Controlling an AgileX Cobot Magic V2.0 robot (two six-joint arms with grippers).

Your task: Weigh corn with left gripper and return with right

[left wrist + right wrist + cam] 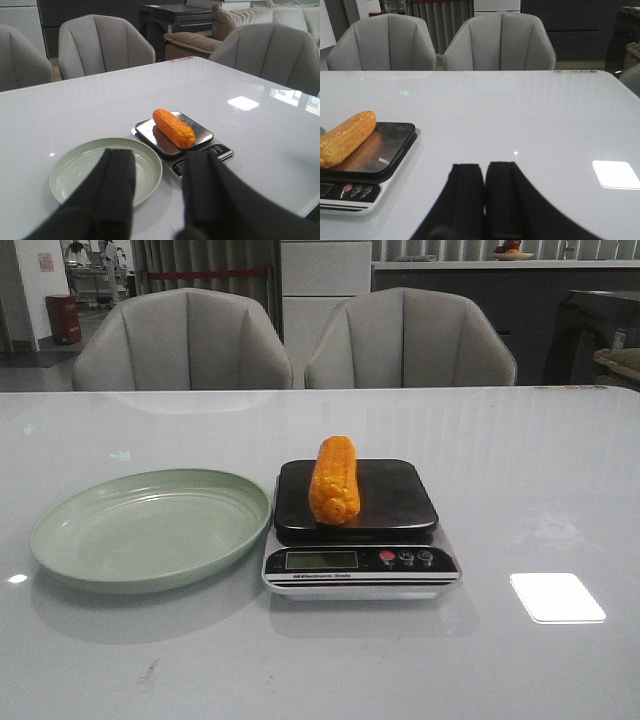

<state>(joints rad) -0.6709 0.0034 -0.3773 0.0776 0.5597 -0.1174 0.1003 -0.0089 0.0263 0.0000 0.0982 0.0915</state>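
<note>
Lying on the scale [360, 540] beside the plate [70, 540], the corn [334, 480] is being weighed, the left gripper [159, 192] hanging spread and empty, while the right gripper [485, 200], fingers pressed together, needs to open and reach over.

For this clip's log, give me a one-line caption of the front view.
Corn lies lengthwise on the kitchen scale, beside an empty green plate on the white table.
</note>
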